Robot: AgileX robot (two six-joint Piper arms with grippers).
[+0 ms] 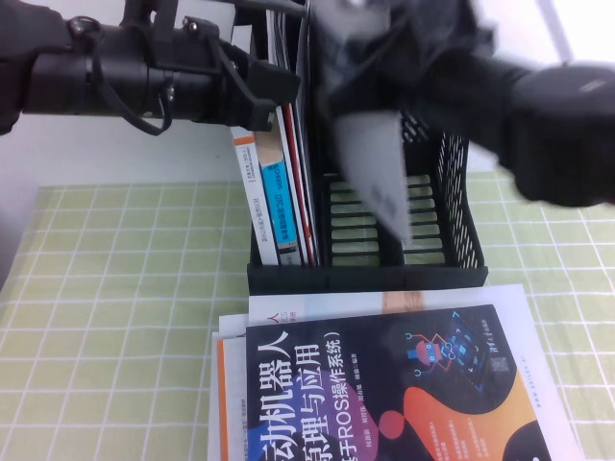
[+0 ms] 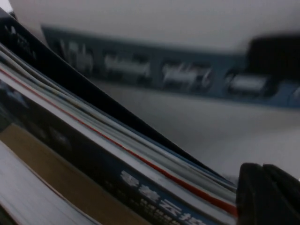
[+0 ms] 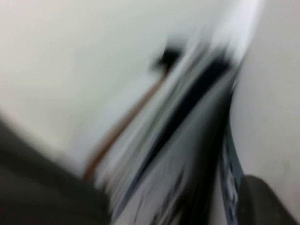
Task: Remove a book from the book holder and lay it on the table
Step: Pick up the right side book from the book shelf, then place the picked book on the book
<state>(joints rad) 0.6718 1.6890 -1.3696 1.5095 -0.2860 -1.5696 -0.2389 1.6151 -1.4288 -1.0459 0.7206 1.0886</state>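
Grey, thin and floppy, the book (image 1: 370, 158) tilts out above the book holder (image 1: 452, 192), apparently pinched by our right gripper (image 1: 384, 58) up top; left gripper (image 1: 255, 101) alongside, fingers unreadable.
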